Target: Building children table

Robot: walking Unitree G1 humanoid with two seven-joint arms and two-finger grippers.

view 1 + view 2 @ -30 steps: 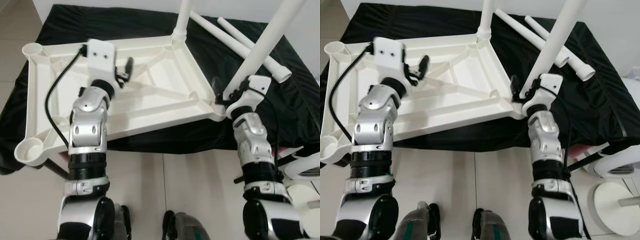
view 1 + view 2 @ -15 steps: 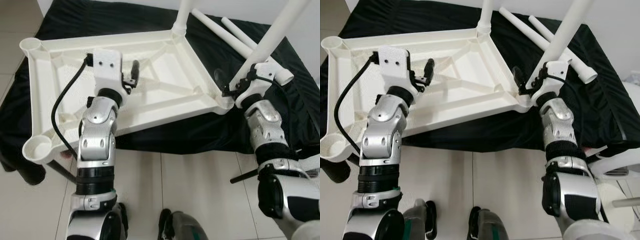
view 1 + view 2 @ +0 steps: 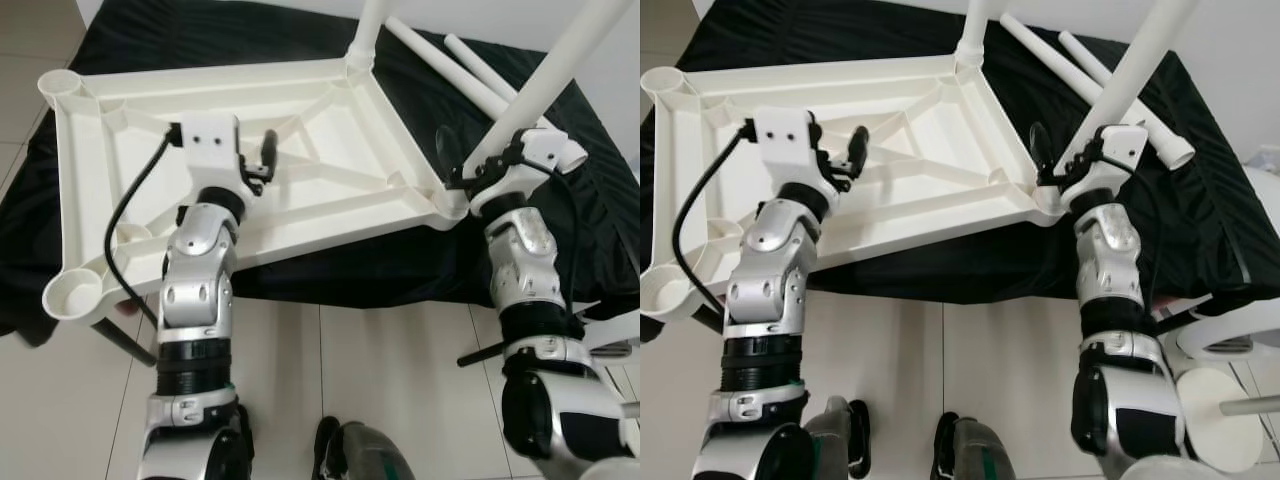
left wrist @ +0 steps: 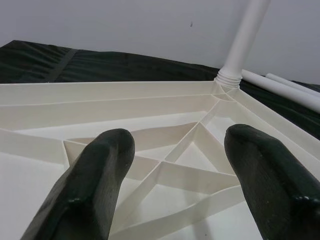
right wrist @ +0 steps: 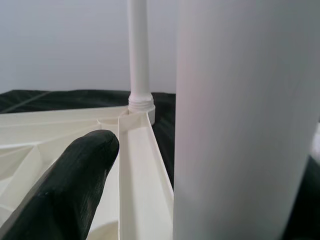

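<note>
Meanwhile right tool [image 3: 470, 172] grips a white leg [image 3: 545, 85]; left tool [image 4: 172, 165] spread wide over the tabletop [image 3: 330, 150].

White tabletop [image 3: 300, 170] upside down (ribbed underside up), two legs [image 3: 555, 70] upright, two loose legs [image 3: 470, 70] beside

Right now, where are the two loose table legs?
The two loose table legs lie side by side on the black cloth at the far right, beyond the upturned tabletop's right edge and behind the leg at the right gripper.
</note>
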